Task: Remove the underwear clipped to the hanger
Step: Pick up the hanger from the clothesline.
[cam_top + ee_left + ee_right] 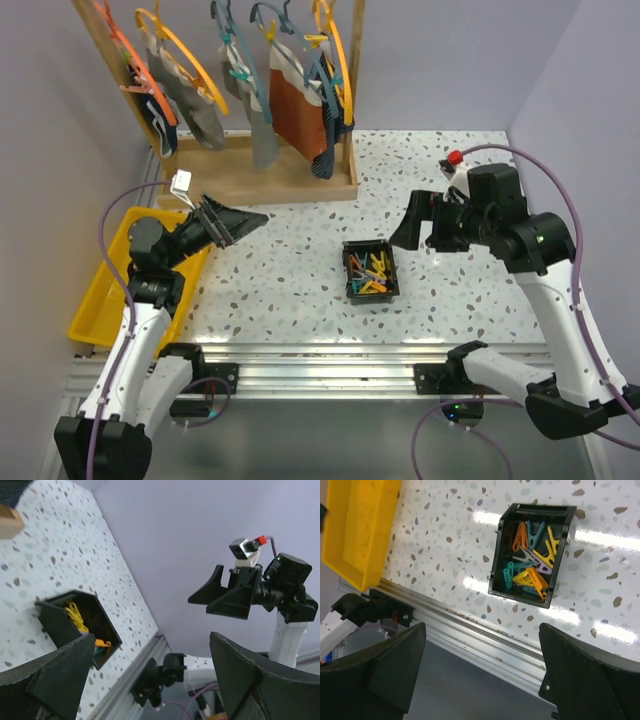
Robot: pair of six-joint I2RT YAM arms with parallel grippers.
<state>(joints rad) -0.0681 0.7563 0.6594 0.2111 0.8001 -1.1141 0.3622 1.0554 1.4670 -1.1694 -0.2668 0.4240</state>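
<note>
Several pieces of underwear hang clipped to coloured hangers on a wooden rack (262, 178) at the back left. A rust-brown piece (294, 118) hangs toward the right, grey ones (262, 128) in the middle and a dark navy one (162, 122) on the left. My left gripper (245, 225) is open and empty above the table, in front of the rack and well below the cloth. The left wrist view shows nothing between its fingers (60, 670). My right gripper (415, 238) is open and empty at the right, and its wrist view shows bare jaws (482, 627) over the table's front rail.
A black bin (346, 270) of colourful plastic clips sits mid-table, also seen from the right wrist as a black bin (495, 565). A yellow tray (100, 290) lies at the left edge. The aluminium rail (320, 360) runs along the front.
</note>
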